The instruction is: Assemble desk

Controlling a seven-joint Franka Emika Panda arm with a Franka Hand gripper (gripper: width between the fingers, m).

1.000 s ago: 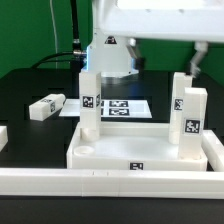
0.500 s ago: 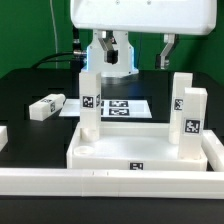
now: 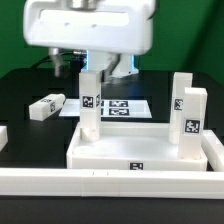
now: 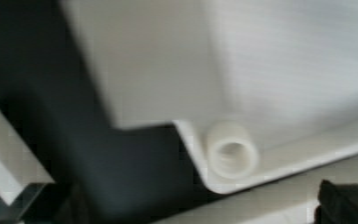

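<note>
The white desk top (image 3: pixel 140 150) lies in the middle of the exterior view. Three legs stand upright in it: one at the exterior view's left (image 3: pixel 90 105) and two at its right (image 3: pixel 192 122) (image 3: pixel 179 92). A fourth leg (image 3: pixel 45 106) lies loose on the black table at the left. My gripper (image 3: pixel 88 50) hangs high above the desk top's left side; its fingers show below its body. In the wrist view the gripper (image 4: pixel 194 215) is open and empty, and a dark fingertip (image 4: pixel 345 200) shows beside a desk top corner with an empty round socket (image 4: pixel 234 155).
The marker board (image 3: pixel 122 106) lies behind the desk top. Long white rails run along the front (image 3: pixel 110 182) and at the left edge (image 3: pixel 3 135). The robot base (image 3: pixel 122 65) stands at the back. A white part (image 4: pixel 5 150) shows at the wrist view's edge.
My gripper has swung toward the exterior view's left and farther from the camera, from over the right side to above the desk top's left side. The parts have not moved.
</note>
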